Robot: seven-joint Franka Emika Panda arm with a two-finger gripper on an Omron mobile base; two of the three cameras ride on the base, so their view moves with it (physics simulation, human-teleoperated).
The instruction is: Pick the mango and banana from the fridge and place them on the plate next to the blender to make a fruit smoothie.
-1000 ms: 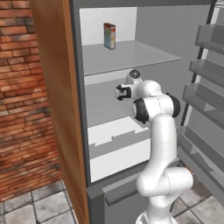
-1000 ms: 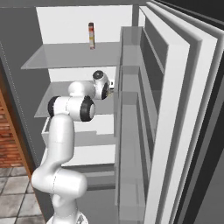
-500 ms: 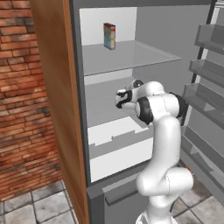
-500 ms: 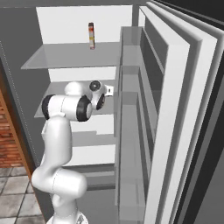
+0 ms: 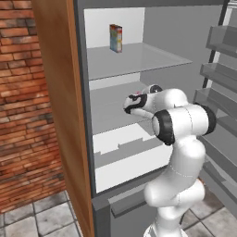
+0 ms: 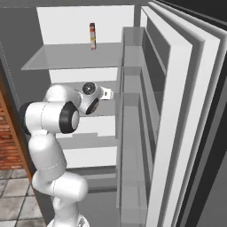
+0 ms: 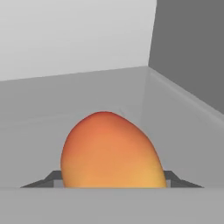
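In the hand view the orange-red mango (image 7: 109, 151) sits close up between my two dark fingertips (image 7: 48, 180), with the gripper (image 7: 111, 180) shut on it. Behind it lie a pale grey shelf and the inner corner of the fridge (image 5: 171, 32). From the left base view the gripper (image 5: 131, 102) is over the fridge's middle glass shelf, with a reddish bit of the fruit at its tip. In the right base view the hand (image 6: 107, 94) points toward the door side. The banana, the plate and the blender are out of view.
A small colourful carton (image 5: 116, 38) stands on the top shelf (image 6: 66, 62). Below the hand is a white drawer (image 5: 125, 148). The open door's racks (image 6: 133, 111) are close on the right. A wooden cabinet side (image 5: 60, 92) and a brick wall (image 5: 23, 115) bound the left.
The hand with the mango has sunk slightly over the middle shelf. The elbow has swung back toward the base. The grip has not changed.
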